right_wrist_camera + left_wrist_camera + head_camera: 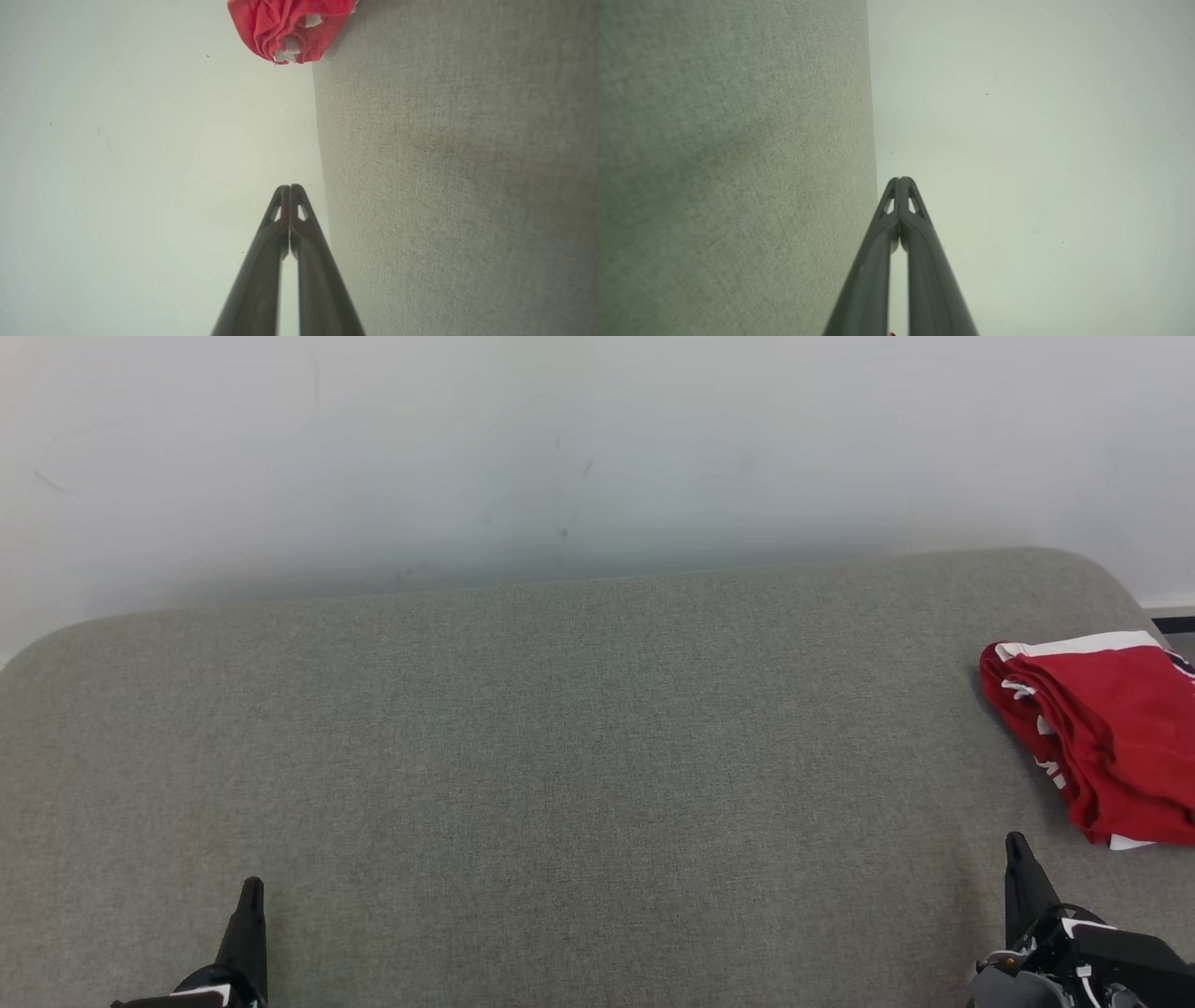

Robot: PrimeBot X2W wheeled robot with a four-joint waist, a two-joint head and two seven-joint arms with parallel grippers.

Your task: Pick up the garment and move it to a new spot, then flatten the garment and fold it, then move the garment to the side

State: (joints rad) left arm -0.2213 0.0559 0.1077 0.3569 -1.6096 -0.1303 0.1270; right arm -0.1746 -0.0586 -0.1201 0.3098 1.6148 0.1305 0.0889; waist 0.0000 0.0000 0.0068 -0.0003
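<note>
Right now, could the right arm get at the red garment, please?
Probably yes: the red garment lies just ahead of the right gripper, only grey upholstery between them. The gripper is shut and must open first.

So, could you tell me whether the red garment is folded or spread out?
Folded, loosely: the red garment lies as a compact bundle of stacked layers near the right edge of the grey surface, not spread flat.
</note>
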